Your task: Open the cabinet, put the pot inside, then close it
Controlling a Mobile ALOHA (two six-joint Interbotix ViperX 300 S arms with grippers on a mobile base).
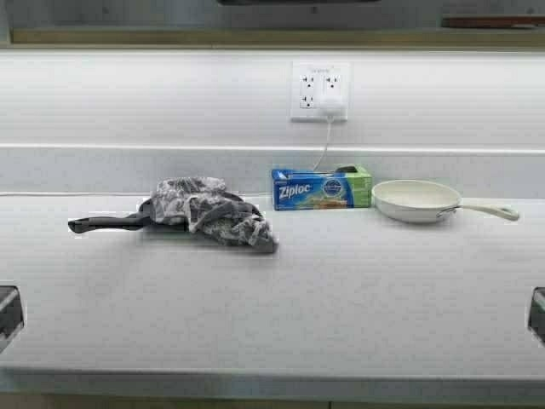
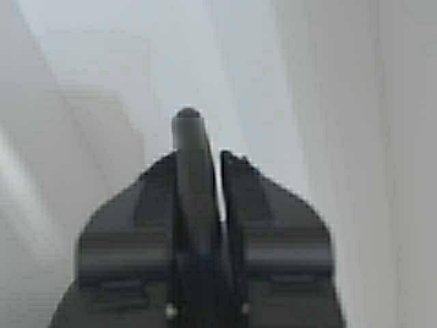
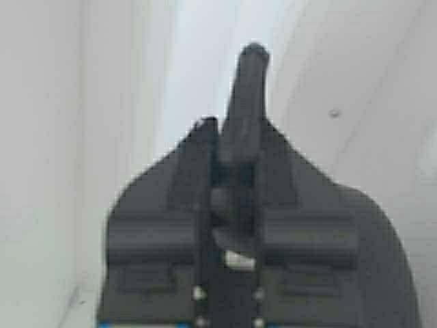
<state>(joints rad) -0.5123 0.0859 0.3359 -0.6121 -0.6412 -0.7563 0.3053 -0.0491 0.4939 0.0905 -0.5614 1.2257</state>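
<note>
The pot is nowhere on the counter point(image 1: 341, 307) in front of the robot, and of the cabinet only a thin tan strip along the top edge of the high view point(image 1: 255, 37) might be its underside; I cannot tell whether its doors are open or shut. Taking the blue bag box point(image 1: 312, 189) at the back of the counter as the marker: directly above it is the wall outlet point(image 1: 320, 91) with a white charger plugged in, its cord dropping behind the box. Just beside the box toward the robot's right sits the white frying pan point(image 1: 417, 201), handle pointing away from the box. On the box's other side, close by and a little nearer the robot, lies the black long-handled pan point(image 1: 111, 224) under a crumpled grey cloth point(image 1: 213, 211). Both arms are raised, with their grippers high above the counter. The left gripper point(image 2: 205, 171) has its jaws closed on a dark handle, and the right gripper point(image 3: 235, 147) likewise looks clenched on one. As I judge it, no step can be confirmed as done: opening, loading and closing may all lie ahead.
</note>
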